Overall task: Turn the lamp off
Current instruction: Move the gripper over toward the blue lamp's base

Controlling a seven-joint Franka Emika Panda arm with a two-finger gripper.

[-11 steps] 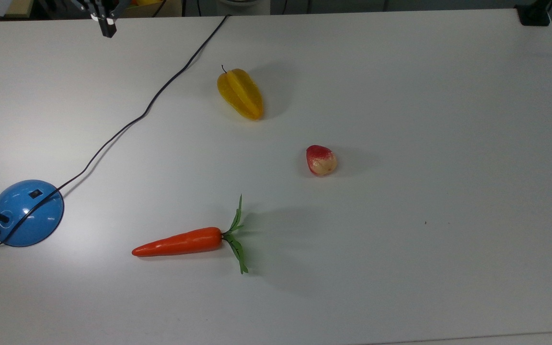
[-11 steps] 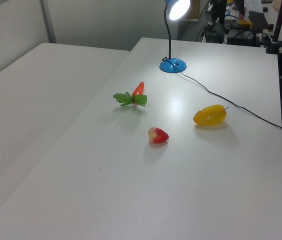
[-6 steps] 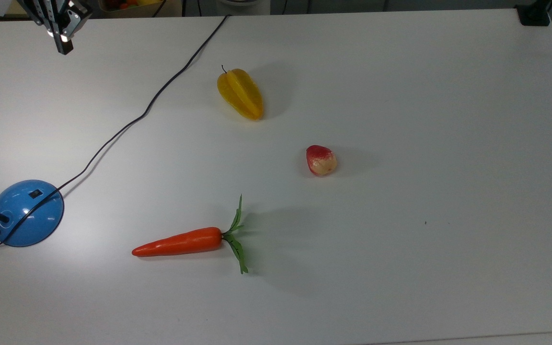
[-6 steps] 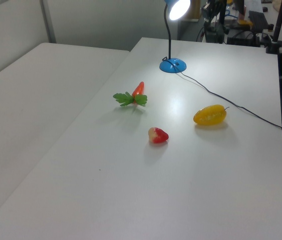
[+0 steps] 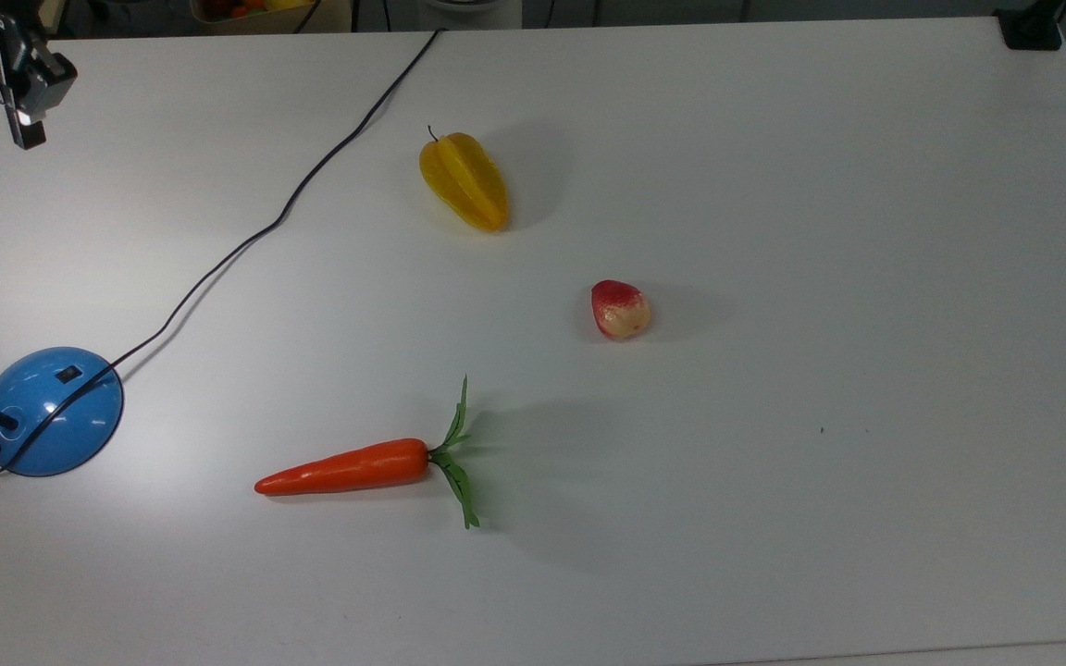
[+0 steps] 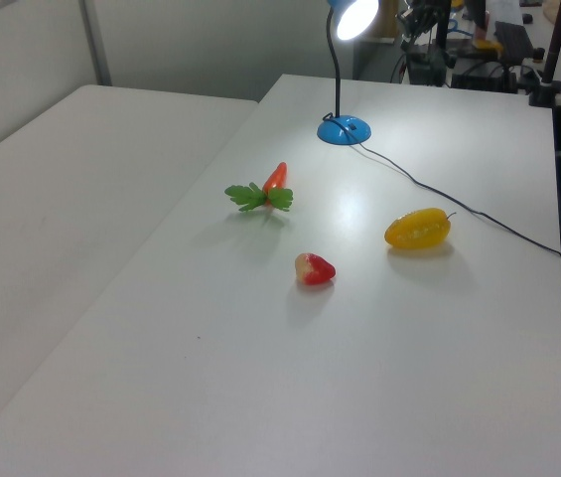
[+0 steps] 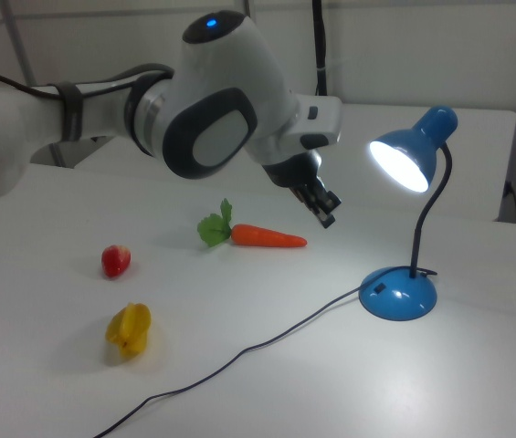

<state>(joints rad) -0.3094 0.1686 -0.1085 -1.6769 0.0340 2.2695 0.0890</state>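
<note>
The lamp stands at the top view's left edge, with its glossy blue dome base (image 5: 50, 412) carrying a small black rocker switch (image 5: 68, 374). Its black cord (image 5: 283, 213) runs off to the table's far edge. The lamp head (image 7: 413, 155) glows on its curved black stem, above the base (image 7: 399, 294) in the right view. The light also shows on the lamp (image 6: 344, 129) in the left view. My gripper (image 5: 26, 129) hangs shut and holding nothing near the top view's upper left corner, well apart from the base. In the right view the gripper (image 7: 326, 208) hovers left of the lamp head.
An orange carrot (image 5: 348, 468) with green leaves lies to the right of the base in the top view. A yellow starfruit (image 5: 464, 180) and a small red fruit (image 5: 620, 309) lie farther toward the top view's right. The white table (image 5: 866, 277) stretches beyond them.
My gripper has travelled toward the top view's left and a little lower, from beside the cord's far end to above the table's left corner. The lamp stays lit and unmoved.
</note>
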